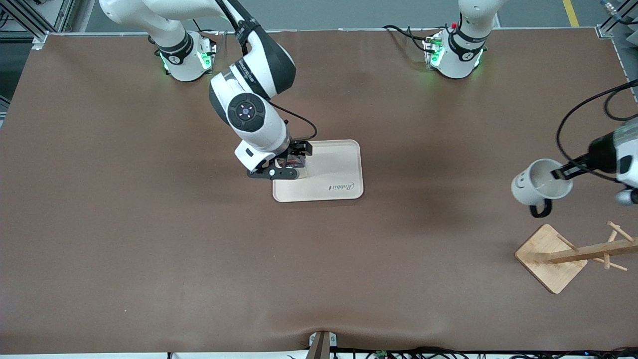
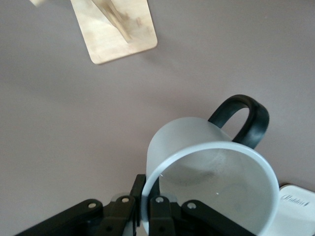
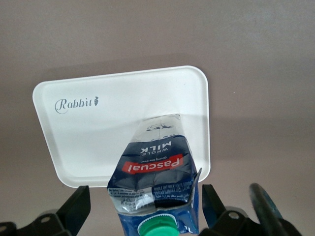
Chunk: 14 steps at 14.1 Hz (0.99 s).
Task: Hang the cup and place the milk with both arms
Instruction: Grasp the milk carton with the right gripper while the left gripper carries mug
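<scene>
The left pincer (image 1: 560,173) is clamped tight on the rim of the cup (image 1: 536,187), one finger inside the mouth and one outside against the wall, as the left wrist view shows. The cup hangs in the air, tipped on its side with its mouth turned toward the arm, its black handle (image 1: 540,209) hanging down and the smiley face on the side turned away from the arm. It is over bare worktop (image 1: 149,239) at the left arm's end, above and near the wooden cup rack (image 1: 573,257), whose square base sits on the worktop nearer to the front camera, pegs sticking out from its post.

The right pincer (image 1: 289,167) is spread wide, its fingers (image 3: 76,206) standing clear on either side of the milk (image 3: 155,174) without touching it. The carton stands on the cream tray (image 1: 344,169), at the tray edge toward the right arm's end, green cap (image 3: 156,228) up. The tray, marked "Rabbit", lies near the middle of the worktop.
</scene>
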{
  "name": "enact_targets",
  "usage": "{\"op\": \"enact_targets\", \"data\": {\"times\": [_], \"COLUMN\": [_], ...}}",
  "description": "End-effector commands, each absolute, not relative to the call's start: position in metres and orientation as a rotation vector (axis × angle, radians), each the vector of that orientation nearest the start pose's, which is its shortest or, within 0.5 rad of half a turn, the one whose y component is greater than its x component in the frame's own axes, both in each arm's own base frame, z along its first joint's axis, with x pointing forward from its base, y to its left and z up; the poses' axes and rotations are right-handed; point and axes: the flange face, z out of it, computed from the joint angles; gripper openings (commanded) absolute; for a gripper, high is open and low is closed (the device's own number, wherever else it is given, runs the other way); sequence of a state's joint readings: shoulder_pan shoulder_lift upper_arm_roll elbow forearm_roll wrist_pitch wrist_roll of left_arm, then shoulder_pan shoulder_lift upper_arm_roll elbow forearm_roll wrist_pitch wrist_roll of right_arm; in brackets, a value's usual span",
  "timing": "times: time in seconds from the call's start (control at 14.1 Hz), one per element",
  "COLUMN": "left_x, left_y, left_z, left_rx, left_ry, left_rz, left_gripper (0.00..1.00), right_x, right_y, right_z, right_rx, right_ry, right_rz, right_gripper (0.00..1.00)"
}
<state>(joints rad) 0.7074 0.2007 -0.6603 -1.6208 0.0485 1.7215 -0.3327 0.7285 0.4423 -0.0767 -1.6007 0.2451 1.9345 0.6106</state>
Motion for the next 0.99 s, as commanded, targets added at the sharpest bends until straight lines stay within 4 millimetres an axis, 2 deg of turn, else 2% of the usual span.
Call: {"op": "enact_targets", "data": {"times": [0.0, 0.14, 0.28, 0.42, 0.5, 0.57, 0.64, 0.71, 0.78, 0.92], "left_x": [0.597, 0.597, 0.598, 0.597, 0.598, 0.599, 0.599, 0.599, 0.599, 0.6], "left_y": [0.074, 0.075, 0.092, 0.108, 0.116, 0.118, 0.123, 0.132, 0.137, 0.14], "left_z": [0.525, 0.525, 0.535, 0.535, 0.536, 0.536, 0.534, 0.533, 0.529, 0.524], "left_rx": [-3.207, -3.212, -3.227, -3.241, -3.245, -3.25, -3.253, -3.253, -3.254, -3.27], "left_ry": [-0.482, -0.435, -0.377, -0.322, -0.303, -0.28, -0.28, -0.301, -0.306, -0.259], "left_rz": [0.107, 0.103, 0.06, 0.052, 0.039, 0.033, 0.033, 0.031, 0.037, 0.043], "left_gripper": [0.0, 0.0, 0.0, 0.0, 0.0, 0.0, 0.0, 0.0, 0.0, 0.0], "right_x": [0.512, 0.508, 0.501, 0.496, 0.494, 0.49, 0.49, 0.489, 0.491, 0.506], "right_y": [0.427, 0.43, 0.433, 0.438, 0.441, 0.445, 0.445, 0.445, 0.447, 0.444], "right_z": [0.362, 0.352, 0.337, 0.331, 0.331, 0.329, 0.328, 0.329, 0.337, 0.369], "right_rx": [-3.074, -3.107, -3.125, -3.125, -3.135, -3.155, -3.167, -3.172, -3.167, -3.15], "right_ry": [0.107, 0.077, 0.046, 0.02, -0.001, -0.012, 0.053, 0.094, 0.145, 0.283], "right_rz": [0.274, 0.269, 0.226, 0.192, 0.179, 0.172, 0.168, 0.172, 0.163, 0.178], "right_gripper": [1.0, 1.0, 1.0, 1.0, 0.79, 0.39, 0.32, 0.17, 0.08, 0.0]}}
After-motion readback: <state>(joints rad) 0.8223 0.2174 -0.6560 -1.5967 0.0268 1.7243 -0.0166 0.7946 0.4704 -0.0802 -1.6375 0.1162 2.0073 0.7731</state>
